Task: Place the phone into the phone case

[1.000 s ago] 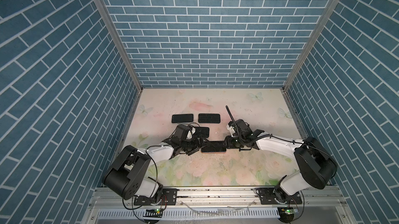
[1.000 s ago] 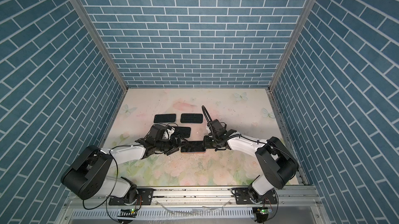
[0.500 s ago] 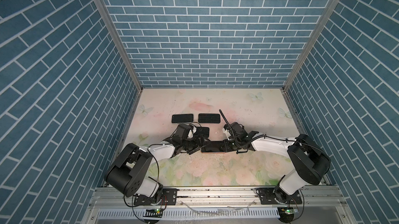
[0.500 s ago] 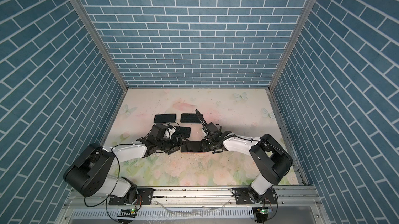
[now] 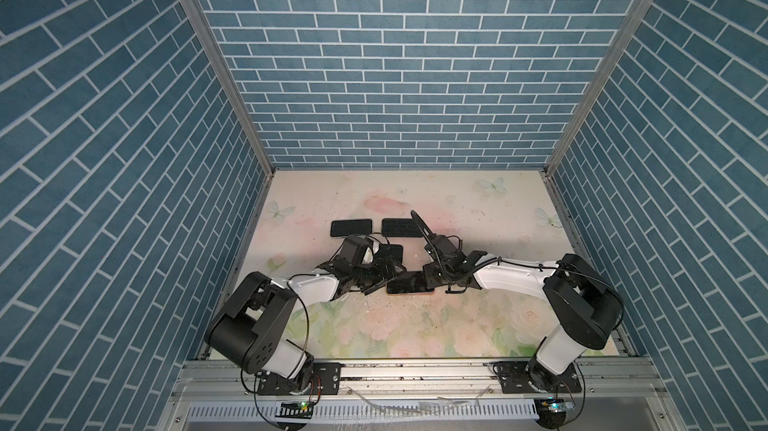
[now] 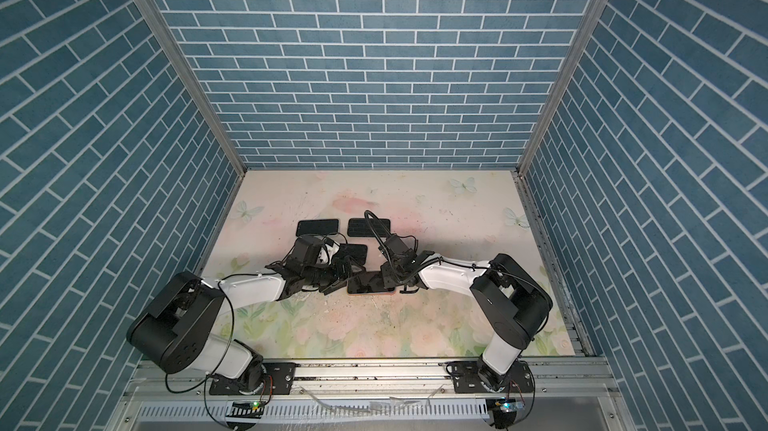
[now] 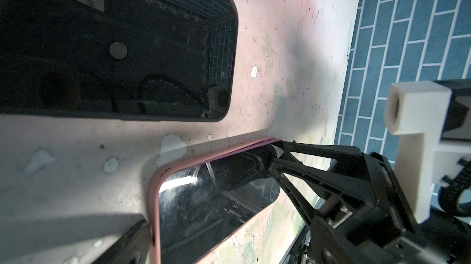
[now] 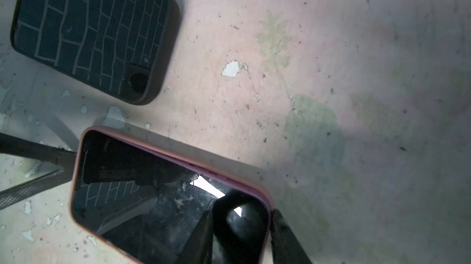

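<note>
Right wrist view: phone (image 8: 158, 199) lies screen-up inside the pink phone case (image 8: 163, 153), rim all round the glass, flat on the floral bench (image 8: 331, 71). Can't tell if it is fully seated at the far corner.

Right gripper (image 8: 242, 237) is at one end corner. One finger sits over the screen and the other outside the pink rim, with a narrow gap between them. Can't tell whether they actually clamp. Left wrist view agrees: right fingers (image 7: 318, 163) have tips at that corner, one at the rim and one on the glass.

Left gripper (image 5: 380, 279) is at the opposite short end, fingers (image 8: 38, 152) spread wide, nothing between them.

Both top views: cased phone is mid-bench, between the two grippers. Black case (image 8: 94, 38) with camera cutout lies just beside it, not touching. Dark slab (image 5: 351, 227) and second dark slab (image 5: 401, 227) lie further back, side by side.
</note>
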Controlling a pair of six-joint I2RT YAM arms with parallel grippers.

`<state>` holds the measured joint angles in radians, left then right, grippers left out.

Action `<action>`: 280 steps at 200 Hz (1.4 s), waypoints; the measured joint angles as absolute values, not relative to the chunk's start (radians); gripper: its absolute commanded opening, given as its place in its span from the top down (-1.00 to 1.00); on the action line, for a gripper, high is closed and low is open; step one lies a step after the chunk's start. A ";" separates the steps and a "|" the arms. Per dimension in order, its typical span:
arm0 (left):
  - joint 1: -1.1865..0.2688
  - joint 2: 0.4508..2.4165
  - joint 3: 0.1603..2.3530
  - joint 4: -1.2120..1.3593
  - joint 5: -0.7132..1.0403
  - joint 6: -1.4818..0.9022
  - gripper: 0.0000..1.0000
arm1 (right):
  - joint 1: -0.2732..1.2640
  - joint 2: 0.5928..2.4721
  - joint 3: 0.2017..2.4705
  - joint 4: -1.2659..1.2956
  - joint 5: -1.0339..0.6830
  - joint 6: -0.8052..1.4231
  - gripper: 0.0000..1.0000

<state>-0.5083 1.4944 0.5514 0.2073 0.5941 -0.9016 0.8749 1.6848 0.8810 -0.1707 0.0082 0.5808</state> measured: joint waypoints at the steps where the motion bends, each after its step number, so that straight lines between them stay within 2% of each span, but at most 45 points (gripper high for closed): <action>1: -0.508 1.494 0.551 0.207 0.594 -0.902 -0.99 | 0.875 1.684 0.881 -0.170 0.009 0.581 0.27; 47: -0.509 1.492 0.551 0.205 0.591 -0.901 -0.99 | 0.882 1.660 0.872 -0.164 0.005 0.586 0.07; 77: -0.512 1.483 0.551 0.190 0.585 -0.897 -0.99 | 0.898 1.625 0.862 -0.222 -0.023 0.586 0.05; 160: -0.516 1.468 0.551 0.155 0.576 -0.890 -0.97 | 0.891 1.589 0.849 -0.270 -0.043 0.588 0.29; 183: -0.516 1.468 0.551 0.155 0.576 -0.890 -0.97 | 0.889 1.603 0.846 -0.252 -0.054 0.591 0.31; 234: -0.518 1.468 0.551 0.155 0.576 -0.891 -0.98 | 0.873 1.604 0.836 -0.232 -0.066 0.602 0.05; 280: -0.520 1.469 0.551 0.156 0.577 -0.891 -0.96 | 0.801 1.579 0.778 -0.171 -0.149 0.625 -0.03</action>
